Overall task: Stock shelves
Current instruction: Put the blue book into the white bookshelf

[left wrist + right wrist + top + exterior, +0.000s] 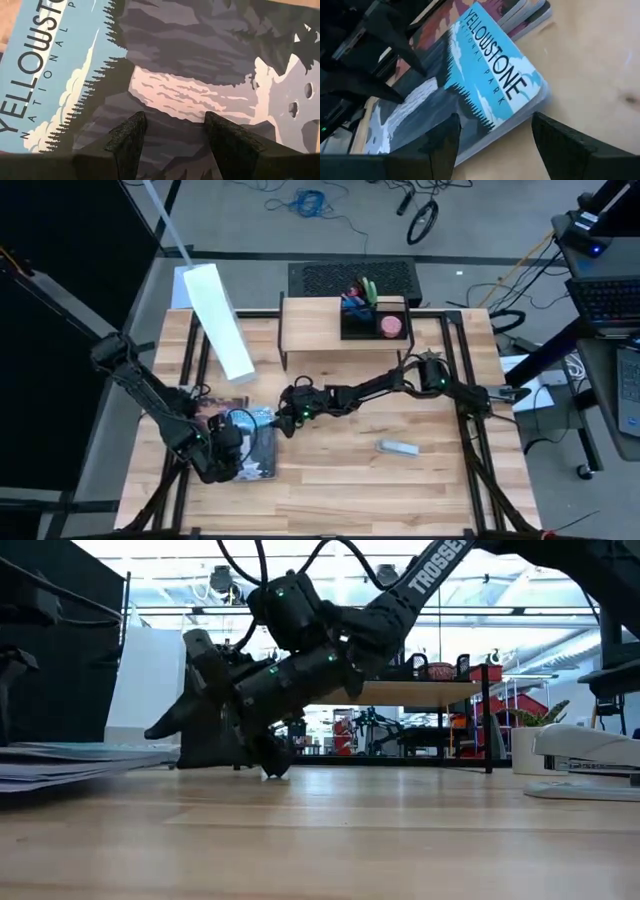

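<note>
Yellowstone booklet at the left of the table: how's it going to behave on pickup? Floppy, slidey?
The Yellowstone booklet looks thin and soft-cover, so it will probably sag if gripped by one edge. It tops a small stack, so it may slide off rather than lift. The open right gripper and open left gripper both hover at it.

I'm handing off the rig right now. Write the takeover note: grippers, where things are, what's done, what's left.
Left gripper: open, low over the Yellowstone notebook, holding nothing.
Right gripper: open, at the notebook's table-side edge, holding nothing.
The notebook tops a small stack on the table's front left.
The shelves stand at the back; a black organizer tray sits on their top.
A stapler lies front right.
Done: no notebook shelved yet.
Left: grasp, lift, place on the shelves.
</note>
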You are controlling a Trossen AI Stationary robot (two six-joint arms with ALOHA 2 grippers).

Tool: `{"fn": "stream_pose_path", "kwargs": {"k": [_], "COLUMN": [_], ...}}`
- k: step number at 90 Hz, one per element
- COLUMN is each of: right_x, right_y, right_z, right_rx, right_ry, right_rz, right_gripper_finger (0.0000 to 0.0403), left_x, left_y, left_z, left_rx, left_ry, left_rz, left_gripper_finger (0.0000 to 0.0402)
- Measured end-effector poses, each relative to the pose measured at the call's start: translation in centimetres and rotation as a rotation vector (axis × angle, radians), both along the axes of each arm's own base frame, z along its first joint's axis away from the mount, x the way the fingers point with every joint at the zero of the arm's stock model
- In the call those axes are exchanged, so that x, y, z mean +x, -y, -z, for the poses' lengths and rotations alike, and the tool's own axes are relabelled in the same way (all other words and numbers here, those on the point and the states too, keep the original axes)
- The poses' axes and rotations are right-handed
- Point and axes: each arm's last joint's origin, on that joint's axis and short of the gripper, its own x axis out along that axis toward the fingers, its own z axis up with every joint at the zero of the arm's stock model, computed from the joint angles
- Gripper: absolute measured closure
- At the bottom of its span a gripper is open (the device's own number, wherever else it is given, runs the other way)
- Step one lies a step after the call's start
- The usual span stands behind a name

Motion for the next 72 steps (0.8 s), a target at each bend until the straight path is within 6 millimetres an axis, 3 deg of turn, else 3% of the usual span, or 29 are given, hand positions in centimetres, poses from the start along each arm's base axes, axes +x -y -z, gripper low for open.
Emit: {"fn": "stream_pose_path", "kwargs": {"k": [37,57,72], "right_x": [0.5,1.2,1.2], "right_y": [-2.4,-2.7,-2.6], "right_z": [-0.8,-2.0,-2.1], "right_rx": [0.043,-0.013,-0.062], "right_ry": [0.135,0.204,0.216], "right_rz": [-0.058,-0.082,-0.092], "right_gripper_finger": [0.0177,0.0177,0.0212], "left_x": [0.2,0.3,0.3], "left_y": [0.0,0.1,0.1], "left_z": [0.0,-0.1,-0.1], "left_rx": [0.014,0.013,0.023], "left_ry": [0.034,0.053,0.070], "left_rz": [-0.001,-0.004,-0.008], "left_gripper_finger": [0.0203,0.0203,0.0203]}}
